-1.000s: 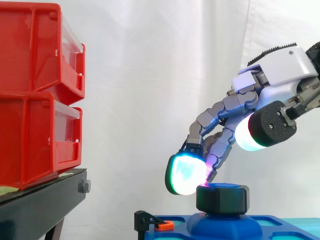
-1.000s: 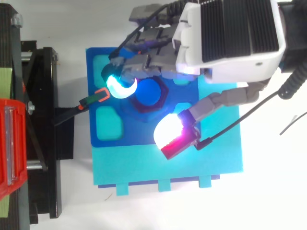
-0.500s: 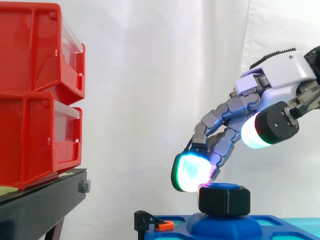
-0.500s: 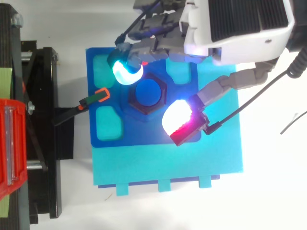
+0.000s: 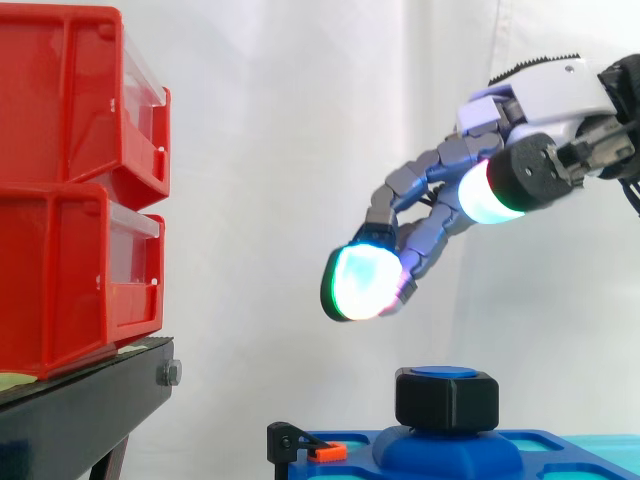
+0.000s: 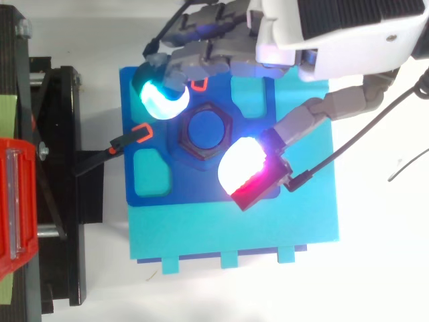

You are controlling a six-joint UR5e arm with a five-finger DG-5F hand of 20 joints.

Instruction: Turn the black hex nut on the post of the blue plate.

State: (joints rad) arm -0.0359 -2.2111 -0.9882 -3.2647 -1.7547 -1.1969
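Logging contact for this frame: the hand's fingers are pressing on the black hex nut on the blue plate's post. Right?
Not pressing: the side view shows the fingers of the hand hovering above the black hex nut, a clear gap between. The nut is on the post of the blue plate.

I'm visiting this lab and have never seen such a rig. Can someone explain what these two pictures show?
It is a robot arm ending in a hand with fingers whose glowing pads are its own. One picture looks level from the side, the other straight down from above; both show the same scene. A blue plate lies below, with a black hex nut on its post. Red bins stand on a black stand at the left. The hand hovers above the nut, fingers relaxed, holding nothing.
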